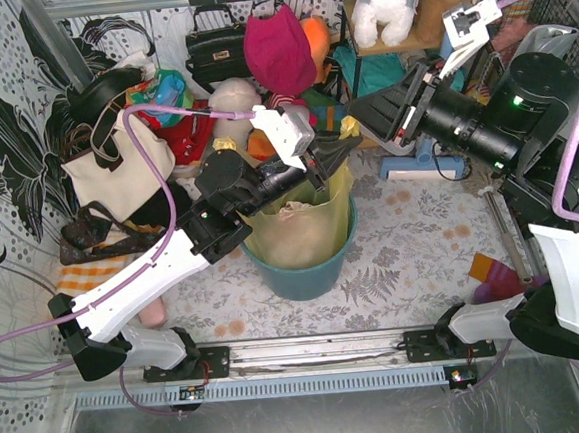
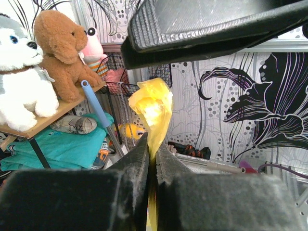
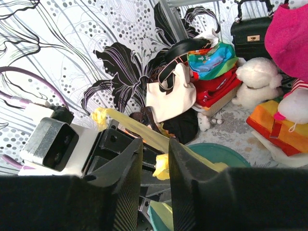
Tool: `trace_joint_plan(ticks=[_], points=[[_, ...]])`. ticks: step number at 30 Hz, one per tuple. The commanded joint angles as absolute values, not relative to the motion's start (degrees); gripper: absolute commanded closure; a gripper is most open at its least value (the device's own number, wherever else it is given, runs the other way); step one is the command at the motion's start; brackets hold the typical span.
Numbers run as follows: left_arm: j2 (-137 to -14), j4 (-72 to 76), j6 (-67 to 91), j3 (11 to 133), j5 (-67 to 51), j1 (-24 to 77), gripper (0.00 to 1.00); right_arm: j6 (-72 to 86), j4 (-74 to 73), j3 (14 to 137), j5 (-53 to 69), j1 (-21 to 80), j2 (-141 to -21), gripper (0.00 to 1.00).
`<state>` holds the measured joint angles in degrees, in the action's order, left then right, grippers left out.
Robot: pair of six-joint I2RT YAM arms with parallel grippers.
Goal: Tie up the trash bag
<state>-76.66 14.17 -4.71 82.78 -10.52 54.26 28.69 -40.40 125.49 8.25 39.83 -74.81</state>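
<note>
**A:** What takes up most of the scene?

**B:** A counter (image 1: 412, 237) under a leaf-print cloth. A round teal bin (image 1: 304, 275) stands on it, ahead of the two arm bases.

**A:** Where is the trash bag?

**B:** The trash bag (image 1: 316, 229) sits inside the bin. Its yellow-green top rises above the rim, and crumpled paper (image 1: 294, 211) shows through the plastic. One part of the top is drawn up into a thin strip.

**A:** What is the left end effector doing?

**B:** The left end effector (image 2: 151, 144) is above the bin's far rim, with its fingers together on that strip. In the left wrist view, the yellow plastic runs up out of the slit between them and ends in a bunched knob.

**A:** And the right one?

**B:** The right end effector (image 3: 155, 144) is just beside the left one, toward the far right. Its fingers stand a little apart. A small yellow scrap of the bag lies in the gap against one finger, not pinched from both sides.
</note>
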Motion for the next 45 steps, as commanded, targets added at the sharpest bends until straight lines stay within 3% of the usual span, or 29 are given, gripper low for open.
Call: trace_joint_plan(ticks=[1,18,25,30,31,35,45], points=[[-76.82,15.48,-4.22,83.54,-10.55,53.88,0.88,27.29,-41.19,123.72,5.6,39.73,-72.2,0.68],[-76.73,14.86,-4.05,84.13,-10.79,53.79,0.9,26.09,-42.42,121.82,7.95,39.73,-72.59,0.63],[-76.72,15.29,-3.78,83.89,-10.69,53.76,0.9,25.49,-42.58,121.9,7.39,39.73,-72.97,0.73],[-76.9,15.29,-3.69,84.11,-10.87,53.71,0.89,25.35,-42.74,121.91,7.12,39.73,-72.95,0.97],[-76.9,15.38,-3.63,84.07,-10.83,53.7,0.86,25.52,-42.66,121.93,6.98,39.73,-72.95,1.0],[-76.41,16.34,-2.83,84.23,-10.6,53.7,0.55,25.71,-41.76,121.82,6.33,39.73,-72.69,1.0],[-77.24,14.89,-3.21,89.91,-10.46,53.7,0.43,26.38,-39.69,122.38,7.38,39.73,-72.97,1.0]])
